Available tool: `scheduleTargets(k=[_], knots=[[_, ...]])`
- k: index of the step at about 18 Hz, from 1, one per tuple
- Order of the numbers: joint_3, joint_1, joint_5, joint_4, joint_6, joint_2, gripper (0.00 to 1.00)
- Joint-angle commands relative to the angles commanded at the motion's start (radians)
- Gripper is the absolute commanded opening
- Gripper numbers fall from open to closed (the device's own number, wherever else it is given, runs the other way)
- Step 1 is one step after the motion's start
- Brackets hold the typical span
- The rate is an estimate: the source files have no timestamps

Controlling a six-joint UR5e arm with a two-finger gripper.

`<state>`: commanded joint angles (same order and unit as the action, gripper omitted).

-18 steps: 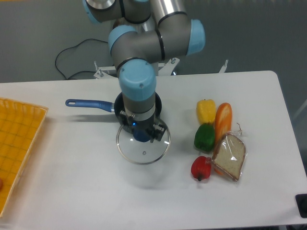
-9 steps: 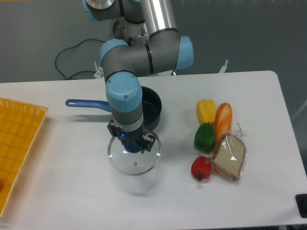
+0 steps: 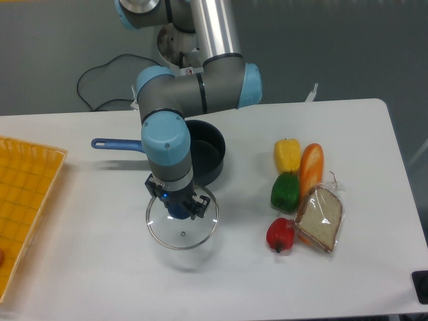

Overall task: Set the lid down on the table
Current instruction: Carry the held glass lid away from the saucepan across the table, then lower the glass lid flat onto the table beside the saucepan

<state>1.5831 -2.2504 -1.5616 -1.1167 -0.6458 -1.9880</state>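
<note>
The round clear glass lid (image 3: 182, 226) with a thin metal rim hangs just above the white table (image 3: 93, 267), in front of the dark saucepan (image 3: 207, 159). My gripper (image 3: 178, 206) points straight down and is shut on the lid's blue centre knob. The lid's shadow lies on the table below it. The saucepan is open, with its blue handle (image 3: 117, 144) pointing left.
A yellow gridded tray (image 3: 27, 194) sits at the left edge. At the right lie a yellow pepper (image 3: 287, 154), a green pepper (image 3: 285, 191), a red pepper (image 3: 280, 234), a carrot (image 3: 311, 168) and a bagged bread slice (image 3: 320, 217).
My gripper has carried the lid off the saucepan, moving left and toward the table's front. The saucepan now stands uncovered.
</note>
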Motion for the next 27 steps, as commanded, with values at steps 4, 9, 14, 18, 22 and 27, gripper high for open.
scheduleTargets(k=[4, 9, 14, 18, 22, 27], knots=[[0.002, 0.015, -0.014, 0.028, 0.012, -0.020, 0.48], [0.002, 0.029, -0.020, 0.040, 0.028, -0.043, 0.49], [0.006, 0.043, -0.020, 0.043, 0.040, -0.055, 0.49], [0.021, 0.044, -0.017, 0.067, 0.060, -0.063, 0.49], [0.028, 0.046, -0.011, 0.071, 0.077, -0.064, 0.49], [0.029, 0.048, 0.003, 0.098, 0.106, -0.072, 0.49]])
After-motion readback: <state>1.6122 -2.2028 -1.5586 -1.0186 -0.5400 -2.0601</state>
